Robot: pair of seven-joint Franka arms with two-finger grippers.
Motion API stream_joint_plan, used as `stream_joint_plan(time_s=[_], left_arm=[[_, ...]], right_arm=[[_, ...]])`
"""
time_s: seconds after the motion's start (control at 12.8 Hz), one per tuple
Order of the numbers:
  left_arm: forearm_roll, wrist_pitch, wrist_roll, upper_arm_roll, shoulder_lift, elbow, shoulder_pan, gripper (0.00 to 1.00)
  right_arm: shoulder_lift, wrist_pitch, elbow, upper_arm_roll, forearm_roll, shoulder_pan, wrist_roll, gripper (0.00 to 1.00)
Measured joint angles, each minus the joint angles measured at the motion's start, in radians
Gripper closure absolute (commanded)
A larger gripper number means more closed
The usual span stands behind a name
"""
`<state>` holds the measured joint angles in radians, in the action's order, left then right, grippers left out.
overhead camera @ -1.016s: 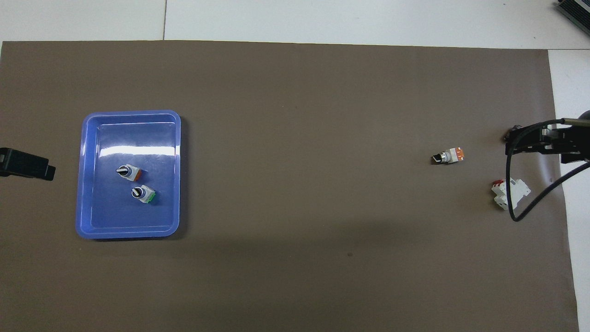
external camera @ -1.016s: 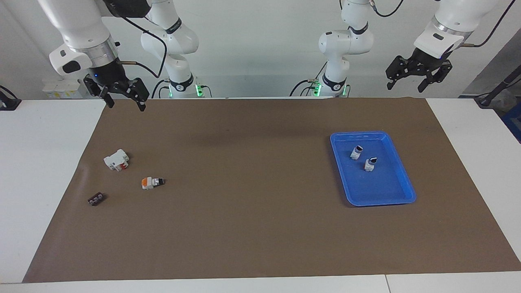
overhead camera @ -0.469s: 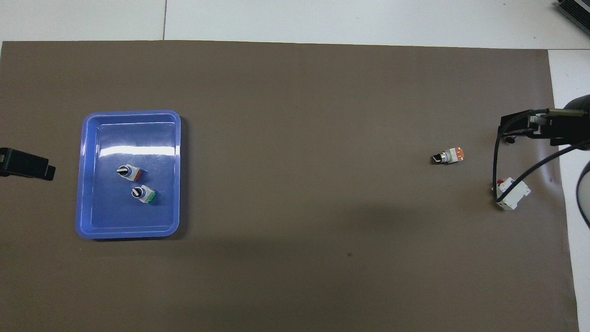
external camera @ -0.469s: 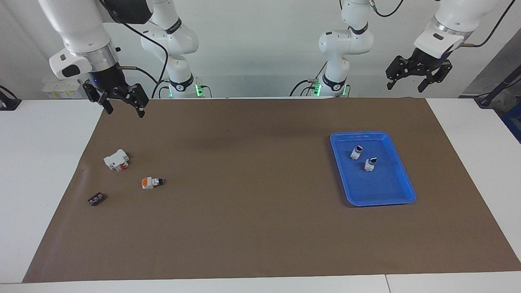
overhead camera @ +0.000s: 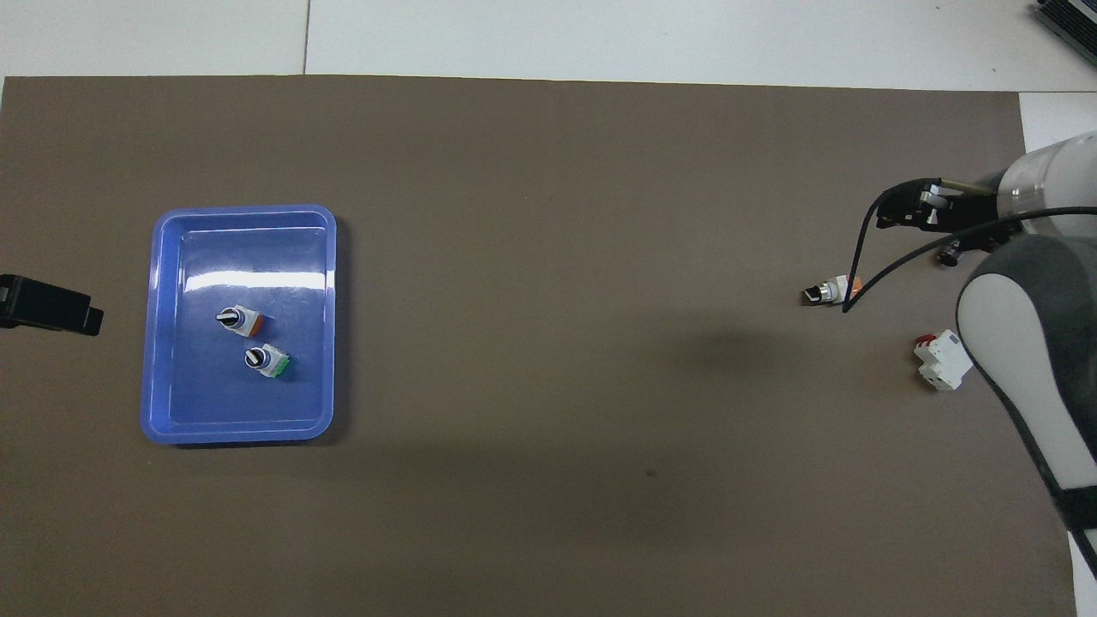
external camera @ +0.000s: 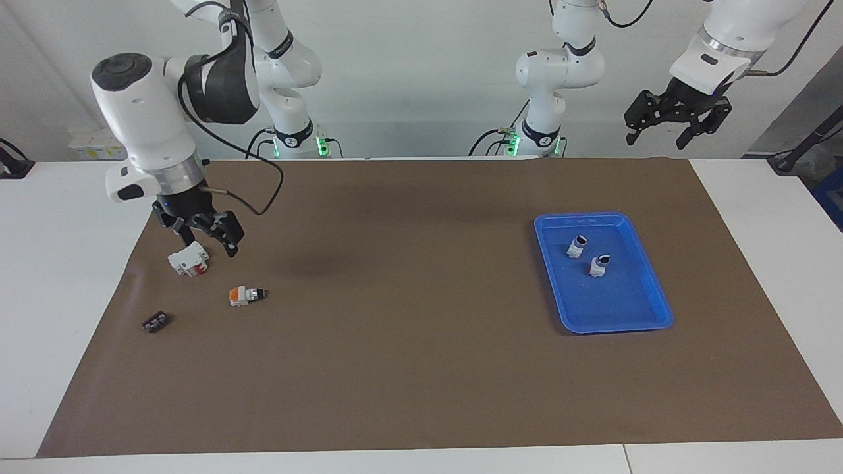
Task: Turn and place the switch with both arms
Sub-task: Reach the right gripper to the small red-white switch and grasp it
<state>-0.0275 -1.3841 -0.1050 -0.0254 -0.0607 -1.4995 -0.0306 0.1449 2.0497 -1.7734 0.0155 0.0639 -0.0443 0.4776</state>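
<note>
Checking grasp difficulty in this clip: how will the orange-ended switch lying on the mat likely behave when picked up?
The switch looks like stiff moulded plastic, probably light. It lies on its side; its round black knob end may let it pivot or slip if pinched there.

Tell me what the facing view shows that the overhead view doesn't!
Only the facing view shows all of the small black block and both arm bases. It also shows the whole left gripper, waiting open off the mat. Only the overhead view shows the green end of a switch in the tray. Both show the blue tray, the orange-ended switch, the white block with a red part and the open right gripper.
</note>
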Motion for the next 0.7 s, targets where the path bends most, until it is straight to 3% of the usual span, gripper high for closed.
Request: stream_joint_plan(time_s=[0.39, 0.7], left_arm=[[0.0, 0.0, 0.0, 0.0, 0.0, 0.0, 0.0, 0.0], [0.0, 0.0, 0.0, 0.0, 0.0, 0.0, 0.0, 0.0]], right_arm=[[0.144, 0.121, -0.045, 0.001, -0.001, -0.024, 0.39, 0.0], [0.171, 0.197, -0.128, 0.001, -0.066, -0.054, 0.44, 0.0]])
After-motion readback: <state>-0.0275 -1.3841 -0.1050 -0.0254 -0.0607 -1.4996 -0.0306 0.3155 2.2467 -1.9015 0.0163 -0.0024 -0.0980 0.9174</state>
